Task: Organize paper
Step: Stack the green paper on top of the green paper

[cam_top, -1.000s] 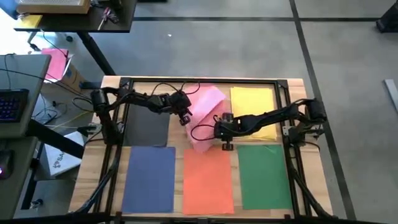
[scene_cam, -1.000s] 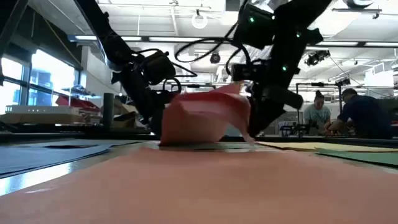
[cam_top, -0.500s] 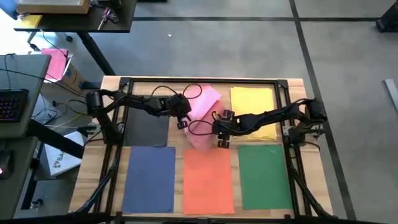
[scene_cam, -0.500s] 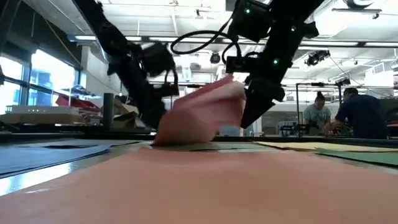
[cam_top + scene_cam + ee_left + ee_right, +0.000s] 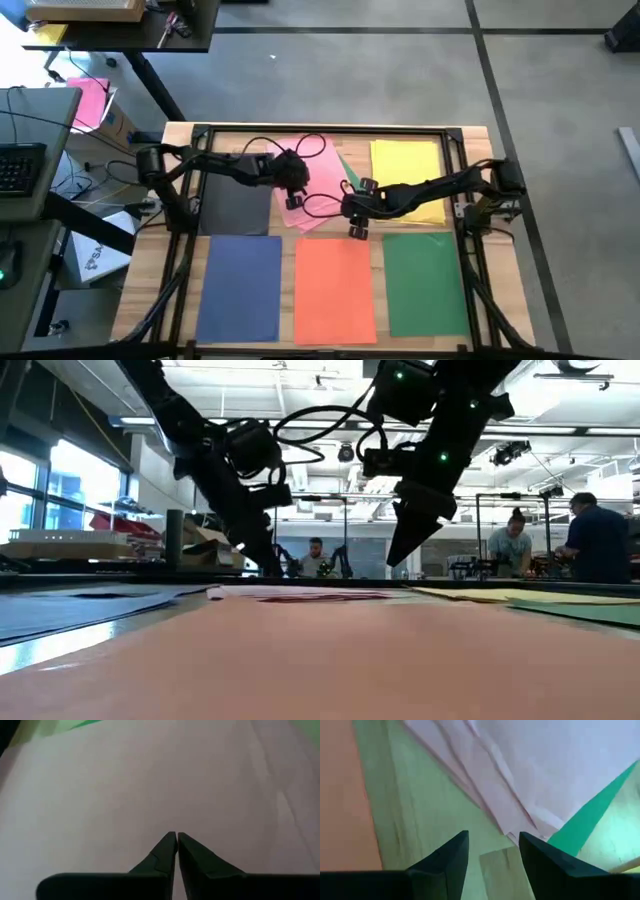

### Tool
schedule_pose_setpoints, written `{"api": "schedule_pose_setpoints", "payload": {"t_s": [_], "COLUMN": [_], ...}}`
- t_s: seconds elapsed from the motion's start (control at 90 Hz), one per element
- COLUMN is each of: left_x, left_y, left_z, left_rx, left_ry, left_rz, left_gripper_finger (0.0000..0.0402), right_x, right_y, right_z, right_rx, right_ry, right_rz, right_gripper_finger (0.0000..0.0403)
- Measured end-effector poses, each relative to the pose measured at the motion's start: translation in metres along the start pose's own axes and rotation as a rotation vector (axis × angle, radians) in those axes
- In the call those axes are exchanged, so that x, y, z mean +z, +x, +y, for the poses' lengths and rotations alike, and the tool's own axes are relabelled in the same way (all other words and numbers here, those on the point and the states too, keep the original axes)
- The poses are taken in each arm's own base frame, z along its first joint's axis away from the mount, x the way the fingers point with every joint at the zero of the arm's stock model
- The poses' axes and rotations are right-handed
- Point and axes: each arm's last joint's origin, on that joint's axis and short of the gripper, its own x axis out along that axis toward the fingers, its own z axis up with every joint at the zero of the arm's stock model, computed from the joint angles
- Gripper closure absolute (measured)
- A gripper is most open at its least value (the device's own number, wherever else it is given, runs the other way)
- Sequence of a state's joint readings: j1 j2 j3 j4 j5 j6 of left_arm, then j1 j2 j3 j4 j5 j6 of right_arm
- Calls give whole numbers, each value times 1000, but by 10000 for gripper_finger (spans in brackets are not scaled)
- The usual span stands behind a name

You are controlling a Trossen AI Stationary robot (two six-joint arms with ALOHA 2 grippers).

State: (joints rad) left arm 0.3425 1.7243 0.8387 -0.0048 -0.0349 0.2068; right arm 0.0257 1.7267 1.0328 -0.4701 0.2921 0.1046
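A pink sheet (image 5: pixel 318 178) lies flat and skewed on the far middle of the table, over a green sliver (image 5: pixel 346 165). My left gripper (image 5: pixel 293 200) is shut, its tips down on the sheet's left part (image 5: pixel 176 827). My right gripper (image 5: pixel 347 208) hangs open above the bare wood by the pink sheet's near right corner (image 5: pixel 520 827), touching nothing; in the low view it (image 5: pixel 400 550) is clear of the table. Dark grey (image 5: pixel 236 208), blue (image 5: pixel 240 285), orange (image 5: pixel 335 290), green (image 5: pixel 425 282) and yellow (image 5: pixel 405 170) sheets lie flat around it. My left gripper presses its shut fingertips (image 5: pixel 170 842) onto the top face of the pink sheet (image 5: pixel 150 795), near the sheet's left edge. The fingers come slanting down from the table's left (image 5: pixel 262 550). The sheet lies flat on the table beneath them.
A dark frame (image 5: pixel 330 130) runs along the table's edges. Cables loop over the pink sheet between the arms (image 5: pixel 315 205). People stand in the room beyond the table (image 5: pixel 590 540). A desk with a keyboard (image 5: pixel 20 170) stands to the left.
The pink sheet, humped up between both grippers a second ago, has dropped and spread flat on the table. My left gripper has gone down with it. My right gripper no longer has the sheet and stays raised beside its corner.
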Motion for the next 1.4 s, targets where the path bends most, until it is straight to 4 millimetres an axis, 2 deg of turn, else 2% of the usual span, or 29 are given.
{"api": "schedule_pose_setpoints", "payload": {"t_s": [0.089,0.233,0.422,0.522,0.744,0.889,1.0,1.233,1.4], "left_x": [1,3,3,-1,-7,-11,-13,-13,-13], "left_y": [0,-1,1,10,34,42,45,46,46], "left_z": [-1,-6,-12,-13,-17,-18,-19,-19,-19], "left_rx": [0,-10,-22,-25,-24,-25,-27,-27,-29], "left_ry": [-19,-27,-28,-35,-34,-41,-41,-42,-42], "left_rz": [-8,-14,-9,8,2,10,12,7,1], "left_gripper_finger": [394,394,394,394,394,394,394,394,394], "right_x": [-2,-2,-18,-30,-40,-40,-39,-38,-40], "right_y": [5,17,33,44,73,78,77,76,69], "right_z": [-13,-62,-137,-160,-164,-157,-156,-157,-158], "right_rx": [-15,-73,64,172,263,292,326,443,497], "right_ry": [20,160,467,563,603,593,591,608,621], "right_rz": [40,60,87,114,172,187,173,149,151], "right_gripper_finger": [251,277,294,277,191,171,184,236,290]}}
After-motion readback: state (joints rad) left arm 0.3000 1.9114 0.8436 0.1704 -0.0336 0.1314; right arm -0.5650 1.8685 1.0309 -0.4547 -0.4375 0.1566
